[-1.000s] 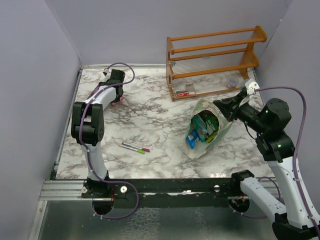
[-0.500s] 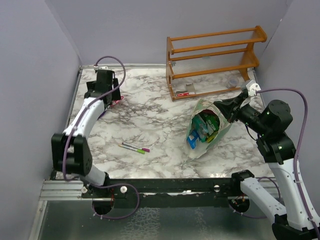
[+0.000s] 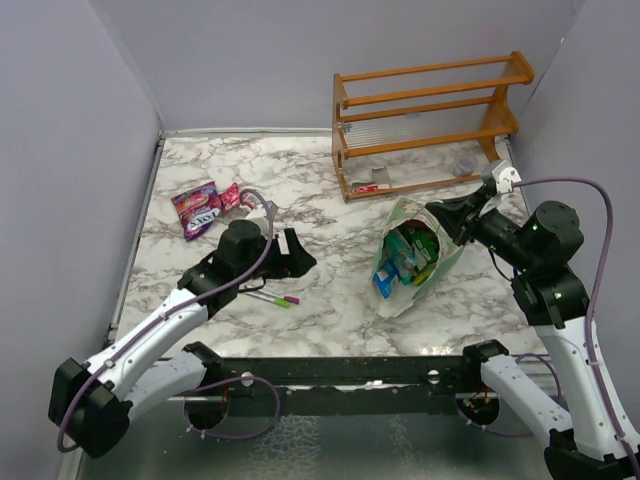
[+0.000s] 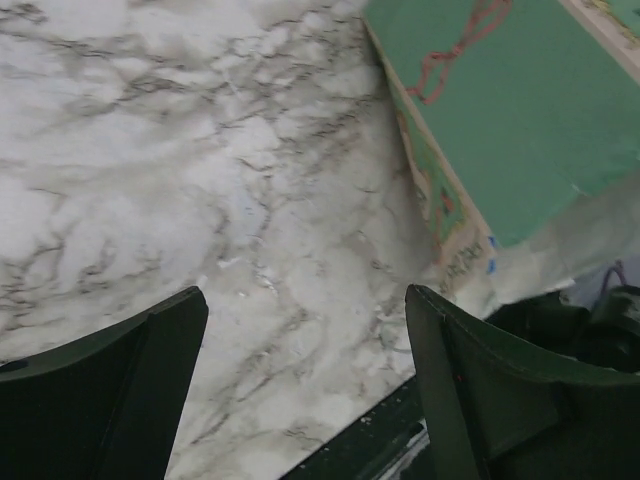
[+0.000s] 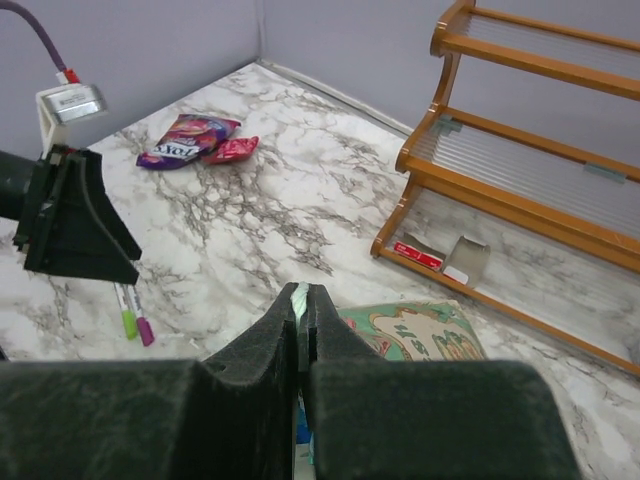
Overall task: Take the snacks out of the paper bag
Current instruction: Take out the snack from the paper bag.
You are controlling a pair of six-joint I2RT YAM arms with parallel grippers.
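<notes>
Within the right gripper (image 5: 302,300) sits the paper bag (image 5: 420,335) rim.

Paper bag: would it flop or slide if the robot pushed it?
Probably floppy: the paper bag looks thin and crumpled where the right gripper pinches its rim. Pushed, it would likely slide on the smooth marble table, weighted slightly by the snacks inside.

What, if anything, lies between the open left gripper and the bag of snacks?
Nothing visible: only bare marble separates the left gripper from the bag, with snacks showing in its open mouth. The pens lie closer to the near edge, off that line.
</notes>
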